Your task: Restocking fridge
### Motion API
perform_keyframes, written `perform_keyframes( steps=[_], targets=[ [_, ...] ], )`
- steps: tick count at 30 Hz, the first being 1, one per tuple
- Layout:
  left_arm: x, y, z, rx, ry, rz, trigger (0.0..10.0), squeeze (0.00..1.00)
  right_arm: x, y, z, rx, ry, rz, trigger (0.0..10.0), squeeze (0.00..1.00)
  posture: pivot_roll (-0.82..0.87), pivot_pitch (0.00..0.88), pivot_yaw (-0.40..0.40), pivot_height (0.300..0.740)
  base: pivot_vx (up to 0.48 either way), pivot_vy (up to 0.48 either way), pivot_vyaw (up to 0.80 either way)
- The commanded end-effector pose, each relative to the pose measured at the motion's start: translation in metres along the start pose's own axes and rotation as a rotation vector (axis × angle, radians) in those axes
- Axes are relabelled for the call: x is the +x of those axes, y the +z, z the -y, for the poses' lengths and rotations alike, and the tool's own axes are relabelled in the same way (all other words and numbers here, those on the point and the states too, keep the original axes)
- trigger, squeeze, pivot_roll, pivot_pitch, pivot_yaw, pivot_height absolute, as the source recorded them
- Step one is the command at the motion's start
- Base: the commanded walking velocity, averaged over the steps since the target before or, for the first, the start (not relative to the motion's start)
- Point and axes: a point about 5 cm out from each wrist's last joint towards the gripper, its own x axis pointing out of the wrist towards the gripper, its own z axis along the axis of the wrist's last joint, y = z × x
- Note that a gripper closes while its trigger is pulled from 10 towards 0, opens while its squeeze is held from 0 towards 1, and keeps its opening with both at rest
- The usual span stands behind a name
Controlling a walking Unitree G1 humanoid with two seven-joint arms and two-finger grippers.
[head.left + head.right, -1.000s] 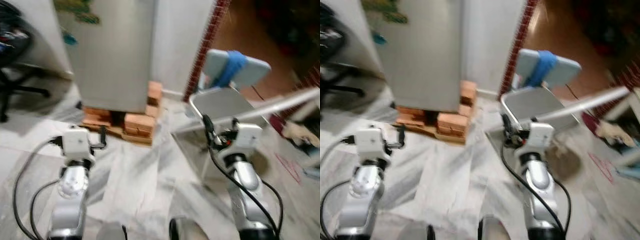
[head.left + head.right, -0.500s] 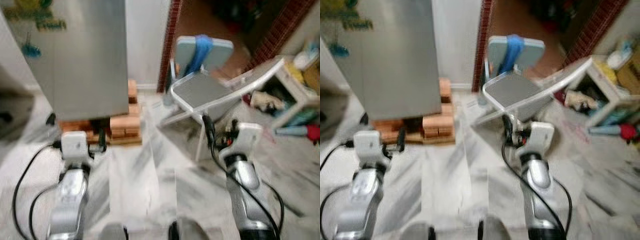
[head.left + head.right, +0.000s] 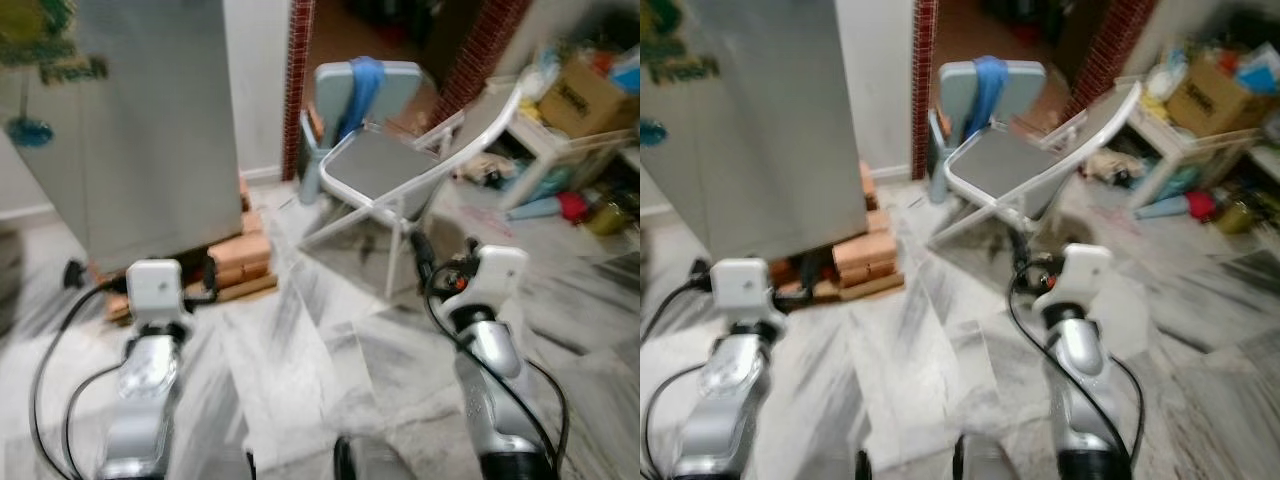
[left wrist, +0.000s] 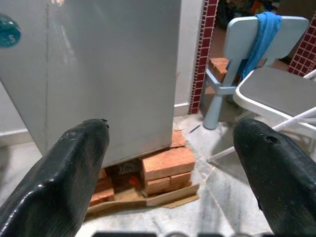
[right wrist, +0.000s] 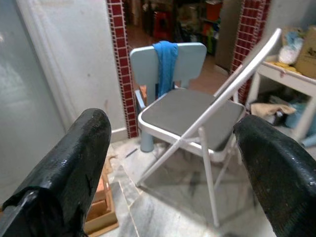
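Note:
The grey fridge (image 3: 150,130) stands closed at the left, raised on a stack of orange bricks (image 3: 245,255), with green stickers on its door. My left gripper (image 4: 173,126) is held low in front of the fridge's lower corner, open, with nothing between its fingers (image 4: 74,163). My right gripper (image 5: 170,121) is also open and empty, pointing at a white folding chair (image 5: 192,118). Both arms are held out over the marble floor, well short of the fridge.
A small light-blue chair (image 3: 365,85) with a blue cloth over its back stands behind the folding chair, by a red-tiled doorway. At the far right is a white shelf (image 3: 560,140) with a cardboard box (image 3: 585,95) and clutter on the floor around it.
The whole picture has shifted: the camera turned right, so the fridge sits further left and the cluttered shelf has come into view. Both arms keep the same pose.

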Motion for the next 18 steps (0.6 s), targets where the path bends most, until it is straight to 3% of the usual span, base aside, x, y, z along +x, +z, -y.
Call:
perform_keyframes(
  steps=[1, 3, 10, 16, 18],
  targets=[
    [-0.0002, -0.0009, 0.0061, -0.010, -0.016, -0.002, 10.0, 0.00, 0.0011, 0.0048, 0.0071, -0.012, -0.009, 0.021, 10.0, 0.00, 0.04, 0.094, -0.055, 0.740, 0.000, 0.480, 0.00],
    [-0.0002, 0.0001, 0.0059, 0.018, -0.025, 0.008, 10.0, 0.00, 0.0012, 0.0054, 0.0071, -0.012, -0.007, 0.024, 10.0, 0.00, 0.04, 0.093, -0.055, 0.740, 0.000, 0.480, 0.00],
    [-0.0029, -0.0015, 0.0096, 0.003, -0.039, 0.002, 10.0, 0.00, 0.0024, 0.0059, 0.0102, -0.079, -0.032, 0.027, 10.0, 0.00, 0.05, 0.096, -0.055, 0.740, 0.000, 0.480, 0.00],
    [-0.0021, 0.0000, 0.0078, 0.009, -0.020, 0.005, 10.0, 0.00, 0.0023, 0.0043, 0.0122, -0.223, -0.033, 0.040, 10.0, 0.00, 0.05, 0.102, -0.055, 0.740, 0.000, 0.480, 0.00],
    [-0.0079, -0.0029, 0.0145, 0.013, -0.044, -0.006, 10.0, 0.00, 0.0006, 0.0023, 0.0151, -0.203, -0.037, 0.037, 10.0, 0.00, 0.05, 0.104, -0.052, 0.740, 0.000, 0.480, 0.00]
  ],
)
